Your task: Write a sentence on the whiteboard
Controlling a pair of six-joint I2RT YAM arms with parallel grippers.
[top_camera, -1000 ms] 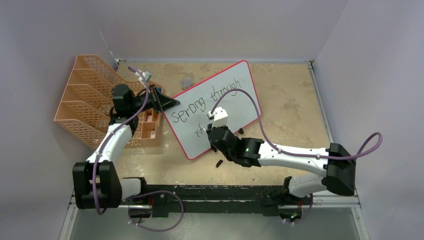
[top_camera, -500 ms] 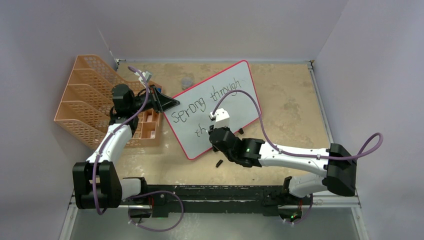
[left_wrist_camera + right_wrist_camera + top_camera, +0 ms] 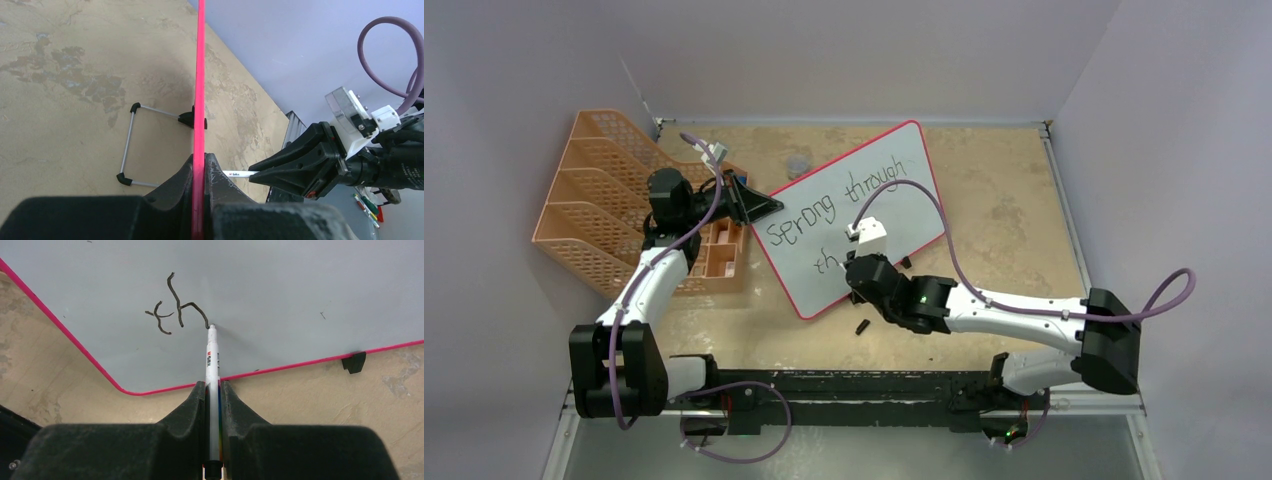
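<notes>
The whiteboard [image 3: 874,190] stands tilted on the table, pale with a red-pink frame [image 3: 200,75]. The sentence [image 3: 824,207] reads "Serong through" on the upper line and "th" [image 3: 172,310] on the lower line. My left gripper [image 3: 762,208] is shut on the board's left edge, the frame pinched between its jaws in the left wrist view [image 3: 201,172]. My right gripper [image 3: 856,268] is shut on a white marker [image 3: 212,365]. The marker's tip touches the board at the end of the "h".
An orange mesh file rack [image 3: 594,205] and an orange compartment tray [image 3: 714,255] stand left of the board. A small black cap [image 3: 862,326] lies on the table below the board. A wire foot [image 3: 130,145] props the board from behind.
My right gripper has shifted slightly right along the lower line with the marker on the board. The left arm and the board have not moved.
</notes>
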